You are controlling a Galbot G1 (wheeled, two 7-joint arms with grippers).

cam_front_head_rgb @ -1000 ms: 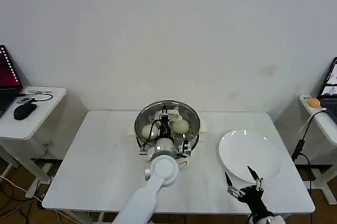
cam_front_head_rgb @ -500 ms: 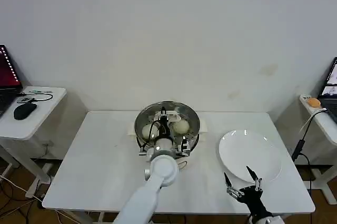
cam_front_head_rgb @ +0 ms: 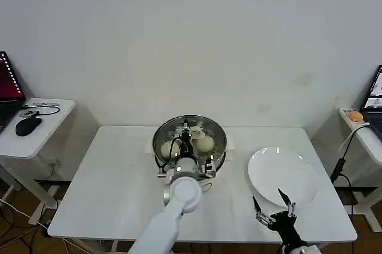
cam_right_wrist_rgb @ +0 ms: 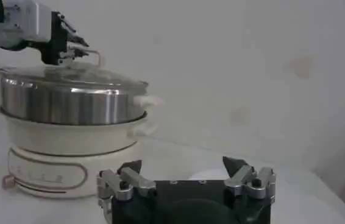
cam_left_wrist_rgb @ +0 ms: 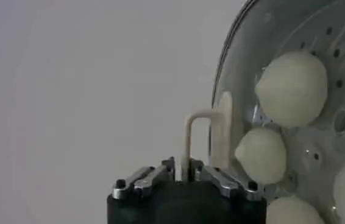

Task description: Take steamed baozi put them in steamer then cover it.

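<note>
The steamer (cam_front_head_rgb: 221, 147) stands mid-table on its white pot base (cam_right_wrist_rgb: 69, 159). The glass cover (cam_front_head_rgb: 209, 132) lies over it, its metal rim (cam_right_wrist_rgb: 75, 78) level with the steel basket (cam_right_wrist_rgb: 63, 105). My left gripper (cam_left_wrist_rgb: 188, 171) is shut on the cover's beige bar handle (cam_left_wrist_rgb: 189, 131), above the steamer's middle (cam_front_head_rgb: 185, 129). Several steamed baozi (cam_left_wrist_rgb: 291, 88) lie on the perforated bottom under the glass, two of them plain from the head view (cam_front_head_rgb: 205, 143). My right gripper (cam_front_head_rgb: 276, 211) hangs open and empty at the table's front right (cam_right_wrist_rgb: 181, 169).
A bare white plate (cam_front_head_rgb: 283, 176) lies on the table to the right of the steamer, just beyond my right gripper. Side tables flank the work table: the left one carries a mouse (cam_front_head_rgb: 28, 125), the right one an orange object (cam_front_head_rgb: 356, 115).
Hardly anything: my left gripper keeps its hold on the cover's handle over the steamer and has shifted only slightly. The right gripper has drifted a little to the left.
</note>
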